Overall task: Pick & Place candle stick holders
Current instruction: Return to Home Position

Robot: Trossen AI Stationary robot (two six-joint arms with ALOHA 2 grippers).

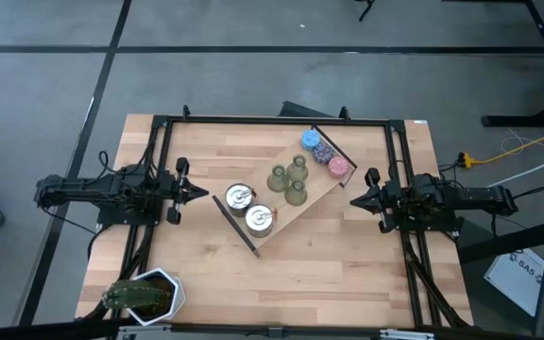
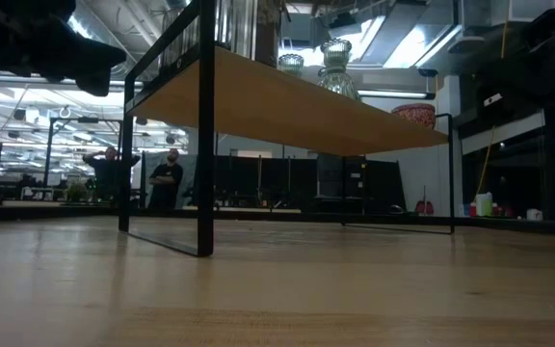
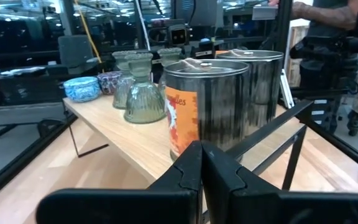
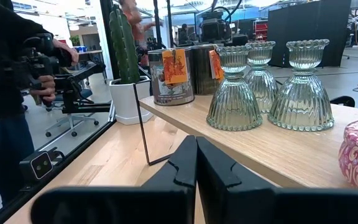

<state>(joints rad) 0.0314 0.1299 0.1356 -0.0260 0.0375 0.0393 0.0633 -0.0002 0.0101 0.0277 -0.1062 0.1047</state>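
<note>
High view places your left gripper (image 1: 196, 193) at the left side of the table (image 1: 348, 283), pointing inward at the shelf (image 1: 286, 215) and apart from it. Left wrist view shows its fingers (image 3: 188, 171) pressed together with no gap, holding nothing. Your right gripper (image 1: 355, 199) sits at the right side, facing the shelf and likewise apart from it. Right wrist view shows its fingers (image 4: 182, 165) closed tip to tip, empty.

The shelf is a raised wooden board on a black frame, lying diagonally from near-left to far-right. The three candle stick holders (image 1: 297, 169) stand upright on its middle in a tight cluster, ribbed and pale green, just beside one another. Two silver tins (image 1: 240, 196) stand at the shelf's near-left end. A blue puck (image 1: 311, 141), a purple puck (image 1: 323, 153) and a pink puck (image 1: 338, 168) line its far-right end. A potted cactus (image 1: 144, 295) stands at the table's near-left corner. Low view shows two people (image 2: 111, 172) standing well beyond the table.
</note>
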